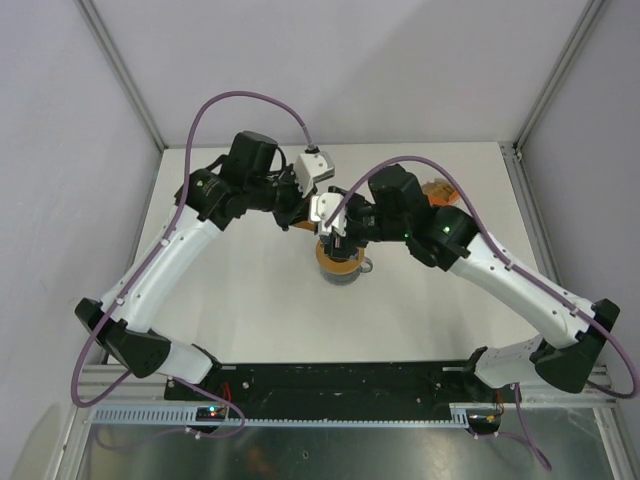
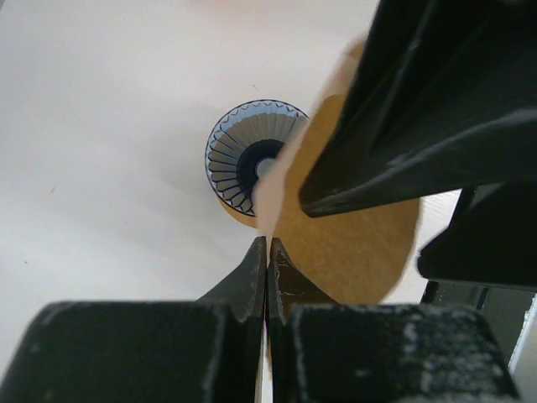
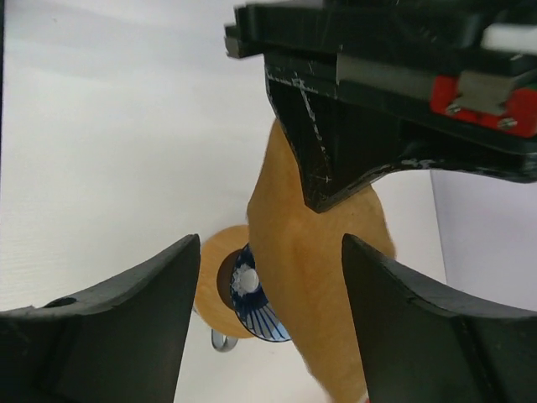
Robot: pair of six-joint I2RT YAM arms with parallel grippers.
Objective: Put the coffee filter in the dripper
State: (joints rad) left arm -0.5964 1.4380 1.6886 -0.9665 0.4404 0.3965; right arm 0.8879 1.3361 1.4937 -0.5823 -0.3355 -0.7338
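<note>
Top view: both arms meet over mid-table (image 1: 250,320), above the dripper (image 1: 340,266); finger detail too small to read here. Left wrist: left gripper (image 2: 267,245) jaws pressed fully together, pinching the edge of the coffee filter (image 2: 352,243); filter hangs in the air just beside and above the dripper, not inside it. Right wrist: right gripper (image 3: 270,243) jaws wide apart, filter hanging between them, unclamped; below, dripper sits on a flat orange ring (image 3: 210,294).
</note>
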